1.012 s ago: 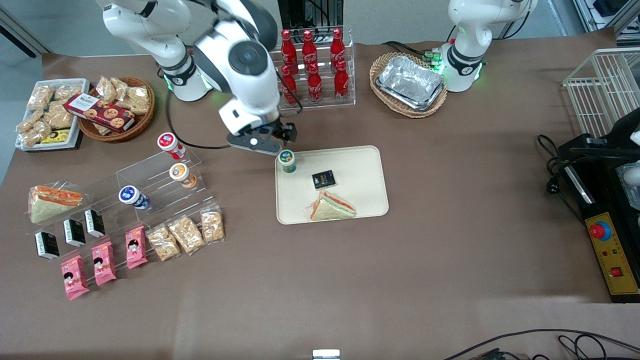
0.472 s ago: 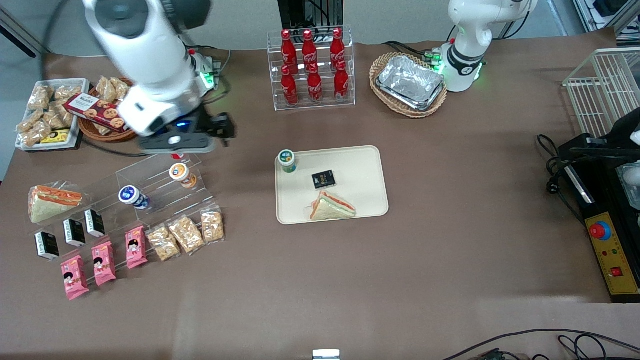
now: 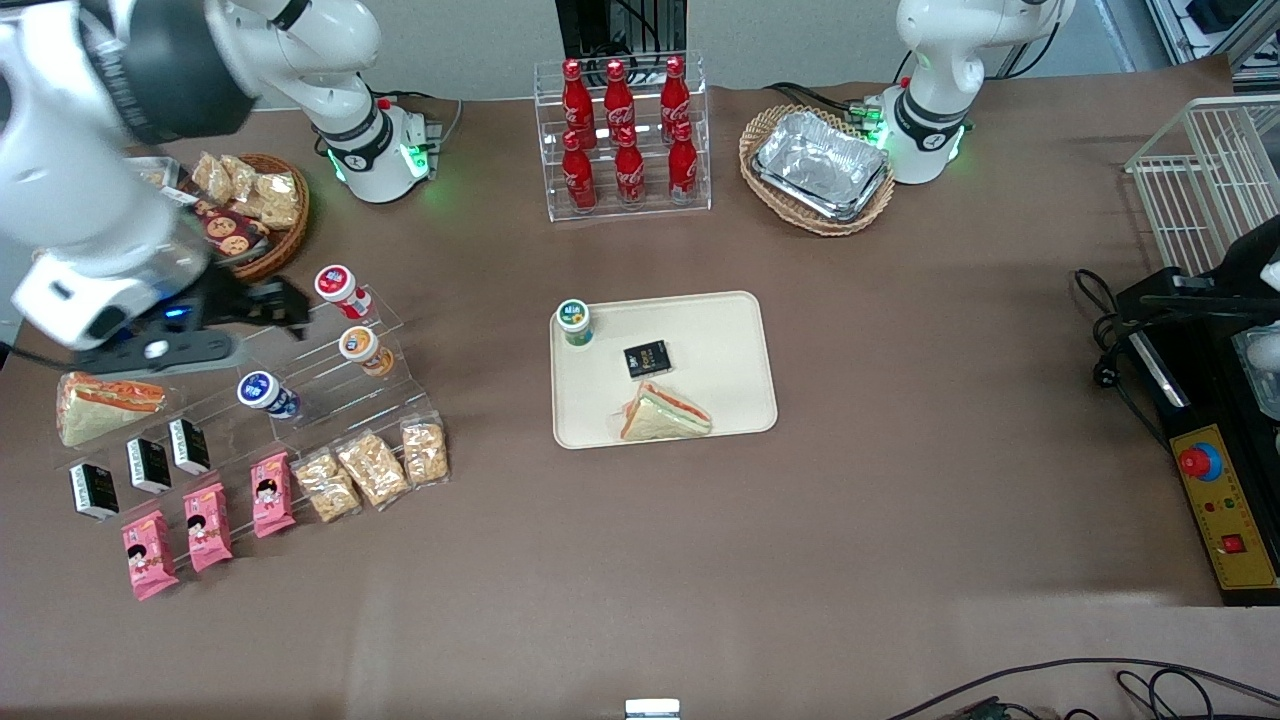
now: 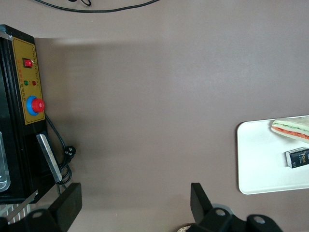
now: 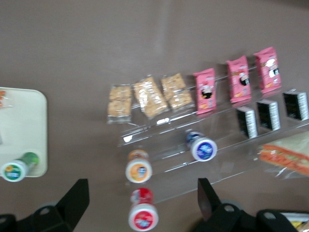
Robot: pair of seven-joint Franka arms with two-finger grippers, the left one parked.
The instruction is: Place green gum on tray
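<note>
The green gum (image 3: 574, 322) stands upright on a corner of the cream tray (image 3: 720, 340), at the edge toward the working arm's end; nothing holds it. It also shows in the right wrist view as the green gum (image 5: 16, 169) on the tray (image 5: 24, 121). A wrapped sandwich (image 3: 665, 412) and a small black box (image 3: 647, 359) share the tray. My gripper (image 3: 272, 305) hangs open and empty above the acrylic rack, well away from the tray. In the wrist view the gripper (image 5: 142, 188) has its fingers (image 5: 77, 195) spread wide above a red-lidded bottle (image 5: 143, 215).
The stepped acrylic rack (image 3: 320, 375) carries red-lidded (image 3: 335, 284), orange-lidded (image 3: 358, 345) and blue-lidded (image 3: 259, 390) bottles, with snack packs (image 3: 372, 468) nearer the camera. A cola bottle rack (image 3: 622, 135) and a wicker basket of foil trays (image 3: 818, 168) stand farther back.
The arm has swung away from the tray toward the working arm's end and now hovers over the acrylic rack. The green gum stays standing on the tray.
</note>
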